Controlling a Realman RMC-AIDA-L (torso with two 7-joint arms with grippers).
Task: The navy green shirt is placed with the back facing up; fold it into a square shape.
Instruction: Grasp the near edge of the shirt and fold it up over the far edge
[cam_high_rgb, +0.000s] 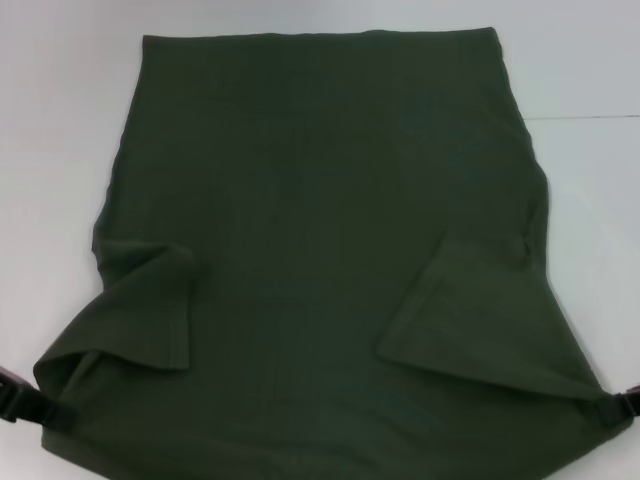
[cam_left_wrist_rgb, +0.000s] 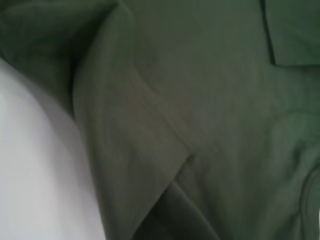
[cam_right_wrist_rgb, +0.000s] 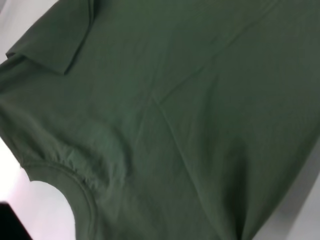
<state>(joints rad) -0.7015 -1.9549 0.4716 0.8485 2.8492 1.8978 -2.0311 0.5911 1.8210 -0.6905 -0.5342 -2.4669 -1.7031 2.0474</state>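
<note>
**Olive shirt spread on the counter, both sleeves turned in**

Spread back-up across the white counter (cam_high_rgb: 60, 120): a large dark olive-green cotton short-sleeved shirt (cam_high_rgb: 320, 200), plain on the visible side, covering most of the head view. Straight hem at the far edge; shoulders and collar end nearest the robot, running off the lower edge of the head view. Left sleeve (cam_high_rgb: 150, 305) folded inward over the body of the shirt, right sleeve (cam_high_rgb: 470, 320) likewise folded in, its hemmed edge slanting toward the middle. Near corners of the cloth raised slightly and drawn outward toward each side.

Left gripper (cam_high_rgb: 45, 400) at the near left corner of the shirt, dark fingers touching the fabric edge; closed on the cloth. Right gripper (cam_high_rgb: 620, 405) at the near right corner, likewise closed on the cloth.

Left wrist view: folded sleeve layers and a band of bare counter beside them. Right wrist view: ribbed curved neckline (cam_right_wrist_rgb: 82, 187) and creased green cloth.
</note>
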